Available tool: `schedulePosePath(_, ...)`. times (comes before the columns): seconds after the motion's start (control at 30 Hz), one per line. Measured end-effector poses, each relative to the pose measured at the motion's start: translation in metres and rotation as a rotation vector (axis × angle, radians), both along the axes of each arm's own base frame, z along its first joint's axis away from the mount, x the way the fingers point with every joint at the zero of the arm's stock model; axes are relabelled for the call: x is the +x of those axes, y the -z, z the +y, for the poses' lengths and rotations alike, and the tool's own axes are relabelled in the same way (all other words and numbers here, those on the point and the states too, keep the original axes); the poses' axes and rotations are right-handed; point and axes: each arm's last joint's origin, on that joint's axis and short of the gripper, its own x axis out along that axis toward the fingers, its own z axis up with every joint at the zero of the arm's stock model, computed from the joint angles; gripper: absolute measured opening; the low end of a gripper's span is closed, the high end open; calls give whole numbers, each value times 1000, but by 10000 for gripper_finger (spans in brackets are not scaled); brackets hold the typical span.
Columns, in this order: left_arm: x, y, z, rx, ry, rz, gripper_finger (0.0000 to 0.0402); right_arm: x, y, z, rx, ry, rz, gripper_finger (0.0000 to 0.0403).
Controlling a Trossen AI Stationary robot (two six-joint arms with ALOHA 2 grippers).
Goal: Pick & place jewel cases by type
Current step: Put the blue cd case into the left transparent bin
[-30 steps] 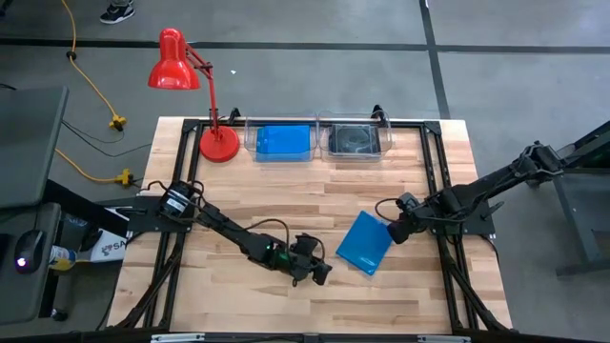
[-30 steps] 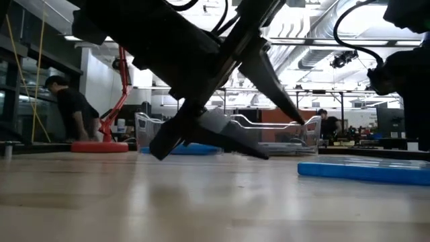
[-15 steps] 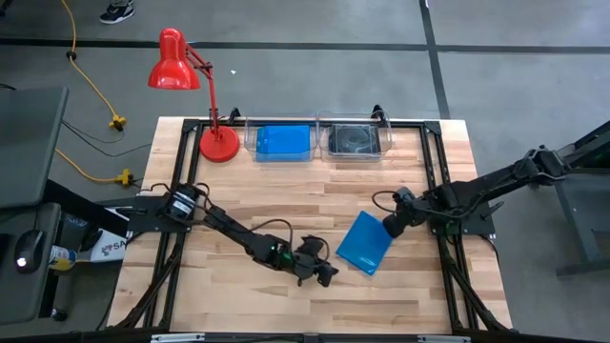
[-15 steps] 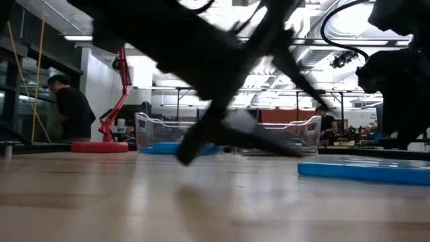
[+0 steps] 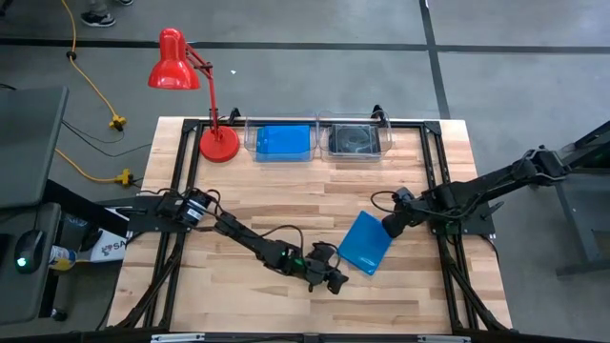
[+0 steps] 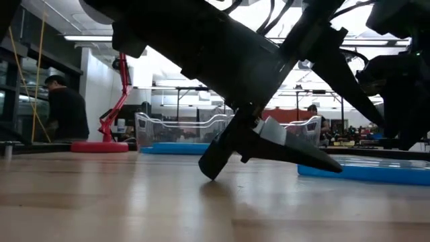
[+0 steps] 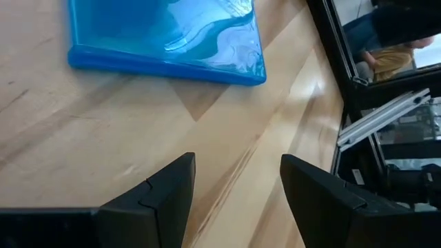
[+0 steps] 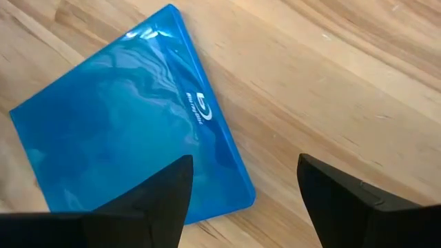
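Observation:
One bright blue jewel case (image 5: pixel 365 243) lies flat on the wood, right of the table's middle; it also shows in the low view (image 6: pixel 366 171). My left gripper (image 5: pixel 334 278) is open and low over the table, just off the case's near-left corner (image 7: pixel 165 34). My right gripper (image 5: pixel 391 227) is open at the case's far-right edge, above it (image 8: pixel 131 131). Other blue cases lie in the left clear bin (image 5: pixel 283 140), and dark grey ones lie in the right clear bin (image 5: pixel 355 140).
The two clear bins stand side by side at the far edge. A red desk lamp (image 5: pixel 217 143) stands to their left. Black frame rails (image 5: pixel 434 181) run along the table's sides. Bare wood lies left of and behind the case. People show in the room beyond (image 6: pixel 64 114).
My left gripper has moved toward the table's right and near edge, closing on the blue case's near-left corner, and it stays open. The blue case has not moved.

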Motion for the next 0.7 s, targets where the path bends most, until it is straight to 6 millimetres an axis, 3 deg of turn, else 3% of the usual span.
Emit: schedulePosePath(0.7, 4, 3, 16, 53, -37, 27, 214, 22, 22, 9, 66, -37, 65, 243)
